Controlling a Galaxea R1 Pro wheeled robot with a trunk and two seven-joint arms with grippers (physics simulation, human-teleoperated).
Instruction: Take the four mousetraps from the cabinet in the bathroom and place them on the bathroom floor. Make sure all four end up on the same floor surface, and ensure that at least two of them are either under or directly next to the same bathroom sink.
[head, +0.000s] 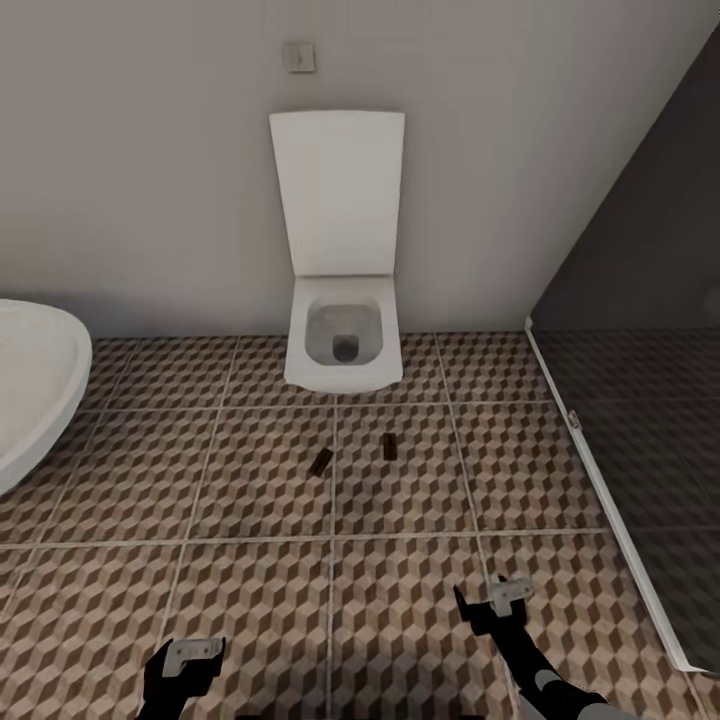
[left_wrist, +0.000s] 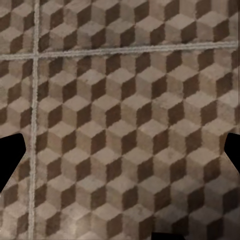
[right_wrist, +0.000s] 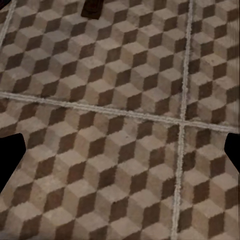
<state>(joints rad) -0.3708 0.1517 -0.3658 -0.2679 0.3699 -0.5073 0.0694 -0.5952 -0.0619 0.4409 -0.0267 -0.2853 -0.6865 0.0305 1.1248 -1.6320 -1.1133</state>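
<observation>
Mousetraps (head: 321, 461), small dark rectangles, lie on cube-patterned tiles (head: 250, 590).

A: Where did the head camera look?
B: Forward and down from standing height, toilet (head: 343, 330) at 12 o'clock.
A: And the wrist cameras?
B: Both faced down, close over the bathroom floor (left_wrist: 125, 125), the surface shared by all three views.

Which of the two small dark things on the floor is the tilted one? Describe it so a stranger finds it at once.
Start at the white toilet against the back wall. On the cube-patterned floor just in front of its bowl lie two small dark mousetraps. The tilted one is the left of the pair, lying slantwise beside a grout line, while its neighbour to the right lies straight, pointing toward the toilet.
</observation>
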